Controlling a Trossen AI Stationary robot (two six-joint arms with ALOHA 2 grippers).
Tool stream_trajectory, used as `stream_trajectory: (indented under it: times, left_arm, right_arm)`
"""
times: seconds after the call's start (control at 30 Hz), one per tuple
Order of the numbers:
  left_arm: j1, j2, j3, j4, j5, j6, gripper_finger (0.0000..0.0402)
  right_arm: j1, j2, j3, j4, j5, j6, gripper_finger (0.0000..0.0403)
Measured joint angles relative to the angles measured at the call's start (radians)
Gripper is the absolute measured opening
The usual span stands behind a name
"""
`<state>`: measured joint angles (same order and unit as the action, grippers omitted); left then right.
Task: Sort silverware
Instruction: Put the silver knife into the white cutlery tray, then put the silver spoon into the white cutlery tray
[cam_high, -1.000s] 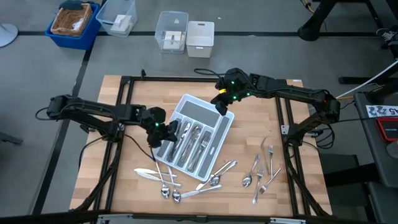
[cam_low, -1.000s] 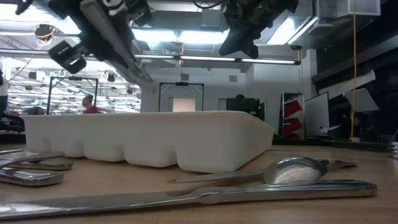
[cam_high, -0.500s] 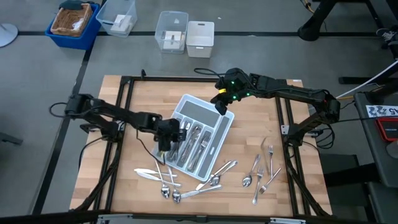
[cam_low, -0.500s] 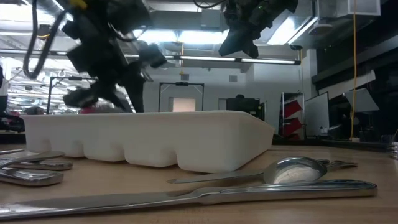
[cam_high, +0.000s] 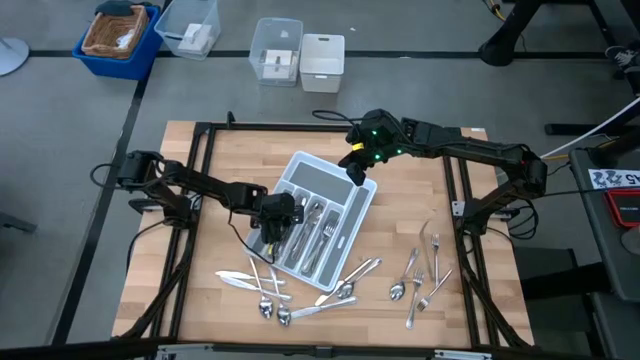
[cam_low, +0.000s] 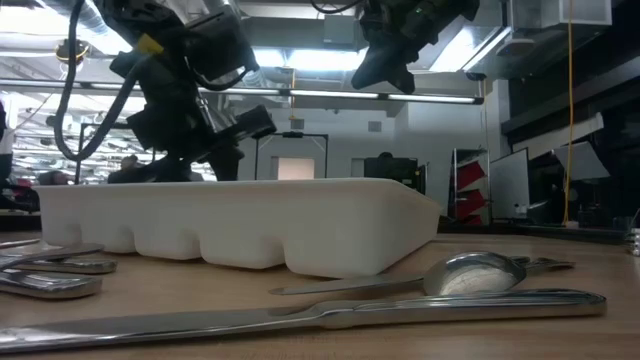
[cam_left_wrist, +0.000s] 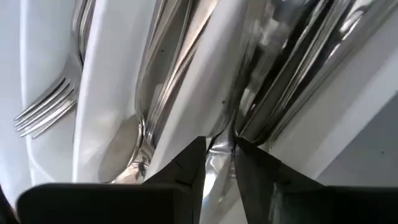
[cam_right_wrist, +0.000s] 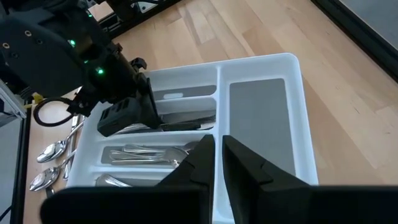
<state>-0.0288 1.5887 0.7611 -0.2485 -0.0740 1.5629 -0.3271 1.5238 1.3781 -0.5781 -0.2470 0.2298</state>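
Near the front edge of the worktop, see loose silverware lying flat: a knife and a spoon, both lying mostly side to side in the low view. Leave these for later turns.

Just behind them, find the light grey cutlery tray, set at a slant. Note the forks and spoons already in it, each lying long-ways down its slot, from the far end to the near end.

Over the left-hand slots, look for the left gripper, dipped low into the tray with something shiny at its tip. Cannot tell if it grips that piece or has let go.

To do this step well: keep low, line the piece up with the slot so it lies the same way as the others, let go gently, then lift straight up. Watch out for snagging the divider wall or knocking pieces already sorted.

Farthest back, above the tray's far corner, spot the right gripper waiting, pinched almost closed, holding nothing.
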Motion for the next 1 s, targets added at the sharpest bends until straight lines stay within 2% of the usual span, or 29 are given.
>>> stream_trajectory:
  times: [0.23, 0.4, 0.57, 0.73, 1.0]
  left_arm:
    - [-0.005, -0.034, -0.006, 0.006, -0.024, -0.062, 0.0085]
    - [-0.024, -0.078, -0.006, 0.0, -0.064, -0.093, 0.0082]
    - [-0.045, -0.155, -0.006, -0.003, -0.099, -0.228, 0.0084]
    - [-0.054, -0.263, -0.006, -0.006, -0.139, -0.533, 0.0082]
    - [-0.079, -0.407, -0.005, 0.003, -0.146, -1.258, 0.0084]
  right_arm:
    - [0.0, 0.0, 0.0, 0.0, -0.012, 0.0, 0.0035]
    - [0.0, -0.003, 0.0, -0.001, -0.06, 0.001, 0.0035]
    - [0.015, -0.045, 0.0, -0.039, -0.095, 0.001, 0.0035]
    - [0.068, -0.116, 0.0, -0.174, -0.095, 0.001, 0.0035]
    - [0.267, -0.185, 0.0, -0.444, -0.077, 0.0, 0.0035]
